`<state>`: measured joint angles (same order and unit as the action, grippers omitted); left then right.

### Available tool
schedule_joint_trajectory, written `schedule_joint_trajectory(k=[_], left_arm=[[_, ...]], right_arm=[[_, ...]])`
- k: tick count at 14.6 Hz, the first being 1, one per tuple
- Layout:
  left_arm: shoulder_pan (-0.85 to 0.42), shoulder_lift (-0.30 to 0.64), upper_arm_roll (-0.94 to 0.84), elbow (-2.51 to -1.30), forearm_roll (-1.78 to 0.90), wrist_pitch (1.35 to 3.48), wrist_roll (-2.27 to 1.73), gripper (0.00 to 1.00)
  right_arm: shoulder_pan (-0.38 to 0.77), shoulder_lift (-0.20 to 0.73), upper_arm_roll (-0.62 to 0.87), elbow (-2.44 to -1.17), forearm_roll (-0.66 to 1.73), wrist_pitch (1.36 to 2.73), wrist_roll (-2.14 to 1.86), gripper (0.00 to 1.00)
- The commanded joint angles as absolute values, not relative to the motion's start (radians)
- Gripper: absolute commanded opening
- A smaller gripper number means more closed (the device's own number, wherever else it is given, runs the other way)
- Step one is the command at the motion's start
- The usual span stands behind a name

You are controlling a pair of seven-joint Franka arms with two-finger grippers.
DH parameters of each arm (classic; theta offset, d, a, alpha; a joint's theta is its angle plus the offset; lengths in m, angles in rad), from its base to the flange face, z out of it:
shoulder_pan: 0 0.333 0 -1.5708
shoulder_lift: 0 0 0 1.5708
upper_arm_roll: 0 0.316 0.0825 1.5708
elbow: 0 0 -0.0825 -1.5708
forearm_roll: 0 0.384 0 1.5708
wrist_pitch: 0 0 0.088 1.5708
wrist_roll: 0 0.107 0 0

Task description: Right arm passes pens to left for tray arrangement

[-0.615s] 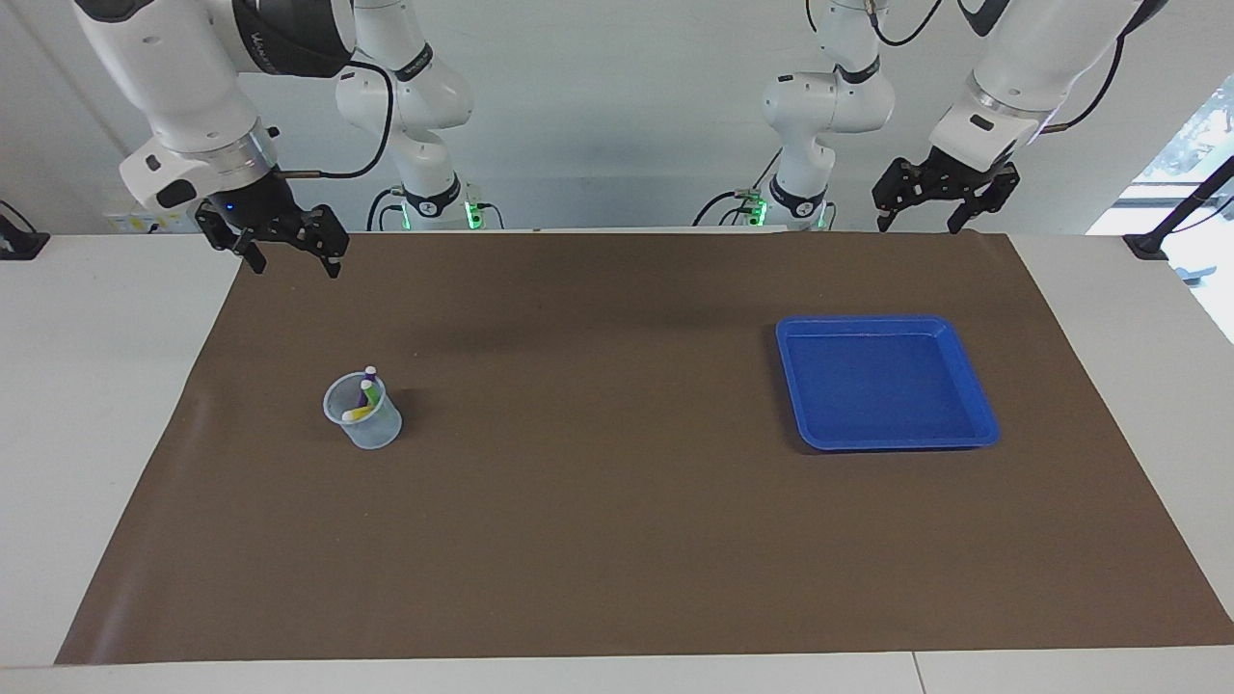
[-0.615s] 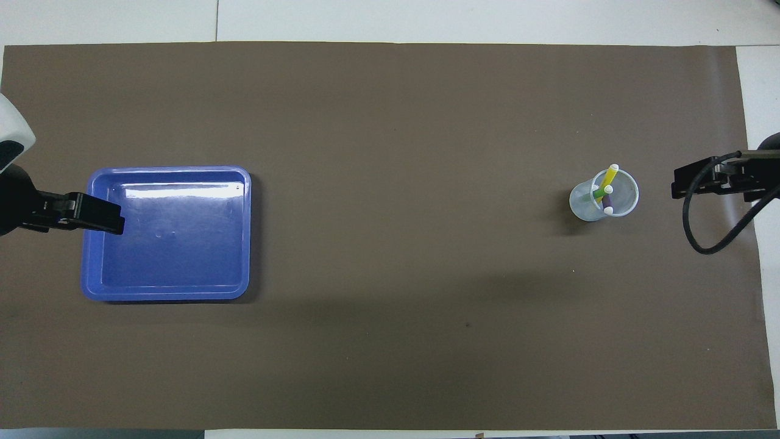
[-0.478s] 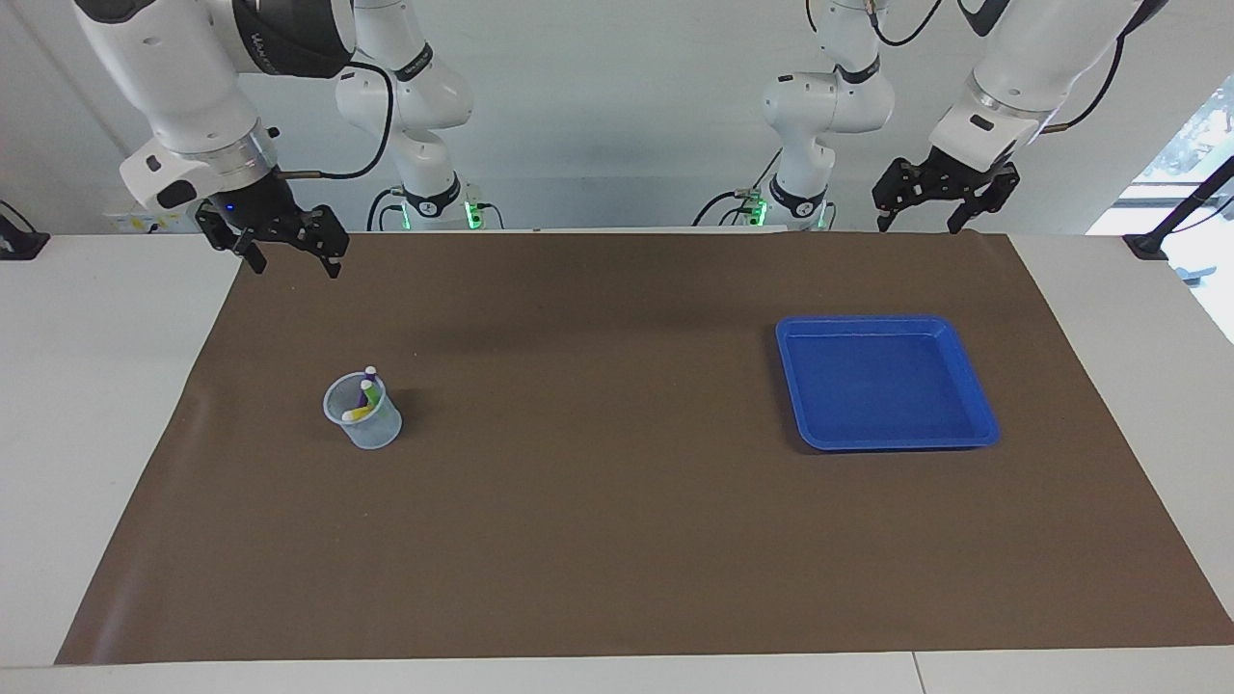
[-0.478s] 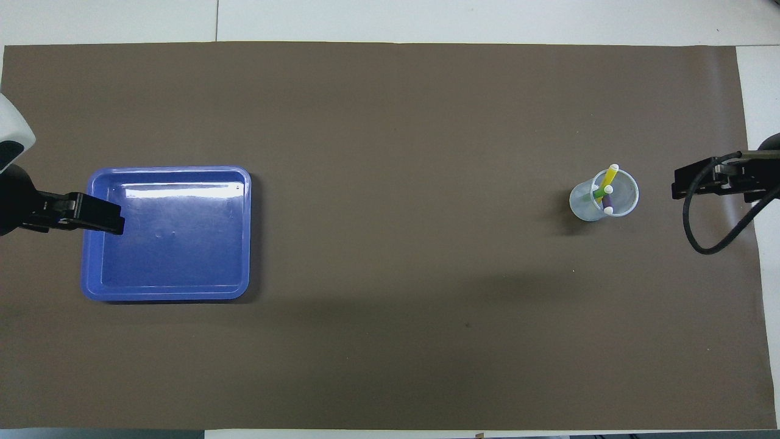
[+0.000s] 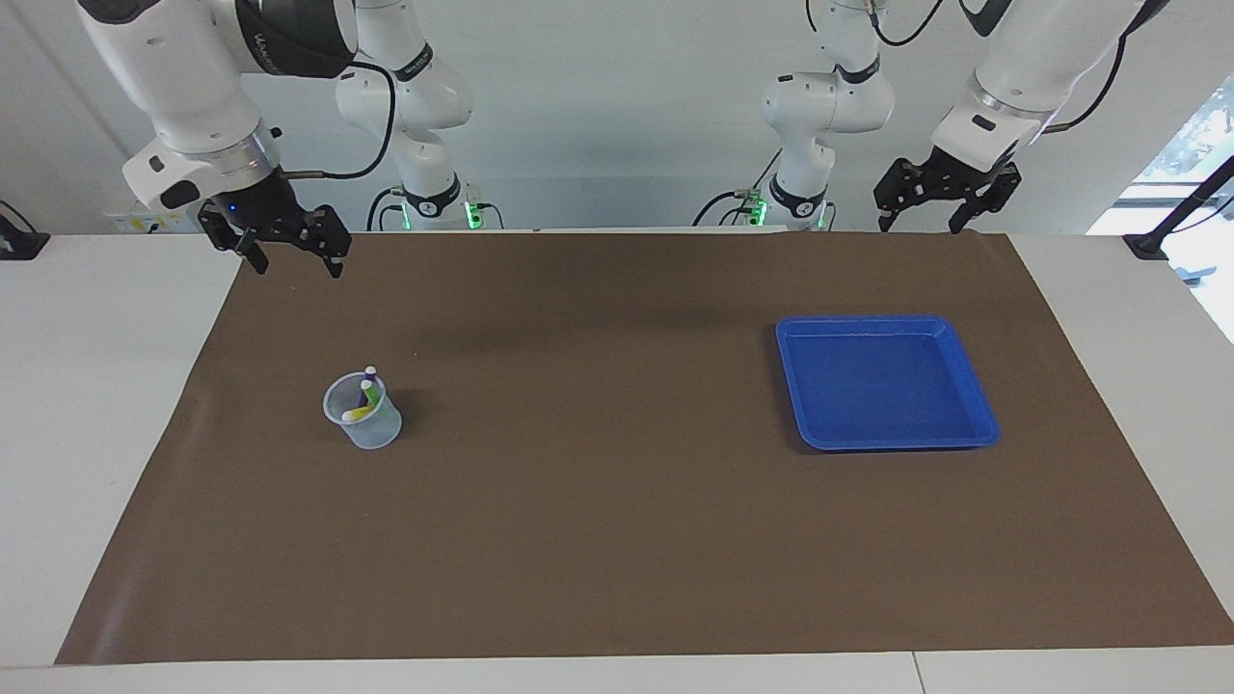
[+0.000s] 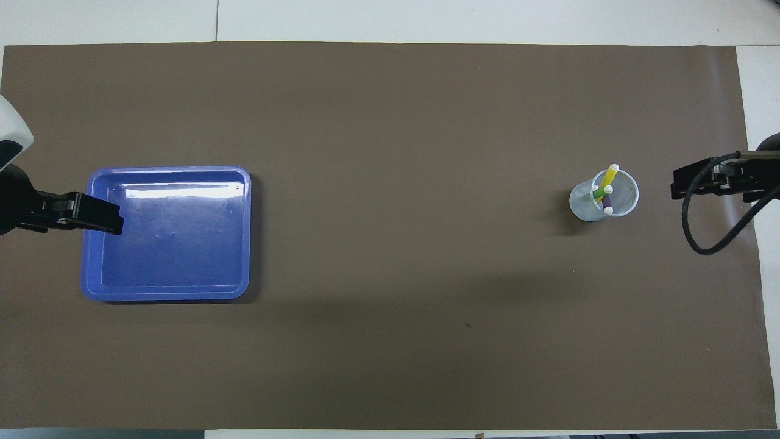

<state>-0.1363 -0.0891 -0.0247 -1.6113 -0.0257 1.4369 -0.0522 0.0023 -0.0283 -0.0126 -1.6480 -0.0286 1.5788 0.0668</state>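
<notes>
Task not begun. All three pens stand in a clear cup toward the right arm's end of the desk, caps up, long axes steep, each leaning a different way. Blue tray holds nothing, toward the left arm's end. Right end effector hangs open and empty over the mat's edge by its base. Left end effector likewise open, empty, waiting. Every pick, handover and placement remains.
</notes>
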Motion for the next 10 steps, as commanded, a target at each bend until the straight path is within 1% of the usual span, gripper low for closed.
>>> schedule_joint_trajectory(k=[1, 4, 6, 10], left_arm=[[-0.104, -0.104, -0.032, -1.624, -0.034, 1.419, -0.051, 1.00], [-0.103, -0.115, -0.032, -1.632, -0.034, 1.419, -0.051, 1.00], [-0.103, -0.124, -0.043, -1.631, -0.034, 1.419, -0.052, 1.00], [-0.106, -0.138, -0.051, -1.647, -0.034, 1.425, -0.078, 1.00]], right_arm=[[-0.008, -0.078, -0.005, -1.745, -0.029, 1.661, 0.072, 1.00], [-0.008, -0.109, -0.006, -1.853, -0.029, 1.771, 0.072, 0.97], [-0.008, -0.109, -0.008, -1.904, -0.029, 1.851, 0.071, 0.97], [-0.009, -0.020, -0.008, -1.934, -0.029, 1.998, 0.048, 0.97]])
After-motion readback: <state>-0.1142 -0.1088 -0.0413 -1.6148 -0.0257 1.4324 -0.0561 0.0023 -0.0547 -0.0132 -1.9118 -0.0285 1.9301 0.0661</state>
